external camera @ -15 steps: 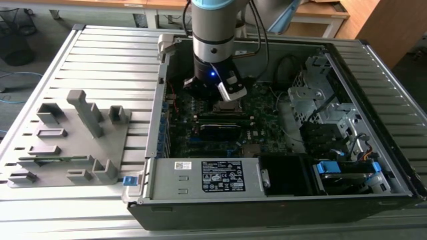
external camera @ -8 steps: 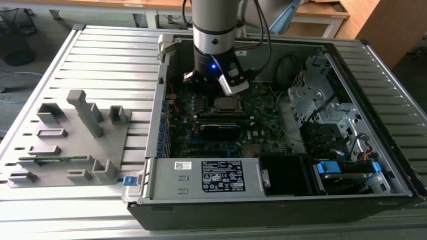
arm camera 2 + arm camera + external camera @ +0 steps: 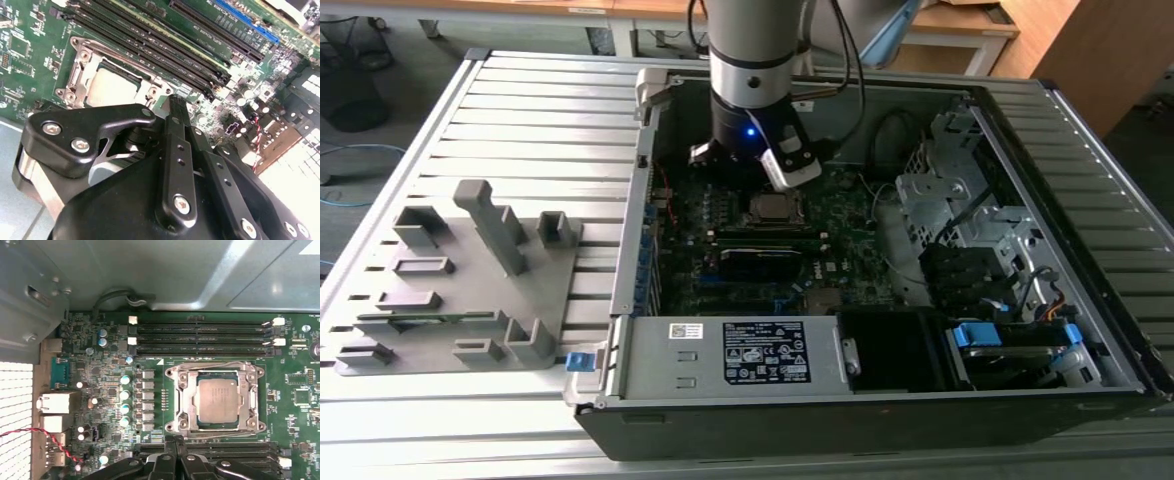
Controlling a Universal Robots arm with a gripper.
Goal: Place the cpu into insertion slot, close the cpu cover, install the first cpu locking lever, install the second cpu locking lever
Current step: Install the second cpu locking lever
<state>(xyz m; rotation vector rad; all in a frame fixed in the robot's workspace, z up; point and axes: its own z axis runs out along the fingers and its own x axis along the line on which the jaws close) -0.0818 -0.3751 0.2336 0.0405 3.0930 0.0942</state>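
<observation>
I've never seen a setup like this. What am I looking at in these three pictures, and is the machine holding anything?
The exterior view looks down on a robot arm reaching into an open computer case that lies on a slatted metal table. On the exterior view's left stands a grey holder block for parts. The other two pictures come from cameras riding near the arm's wrist, looking at the green motherboard. The black gripper is the arm's hand; its fingers look pressed together with nothing between them. Just beyond its tip, in both wrist views, the cpu, a silver-grey square chip, sits in the insertion slot, with the cpu cover, a thin metal frame, lying around it.
</observation>
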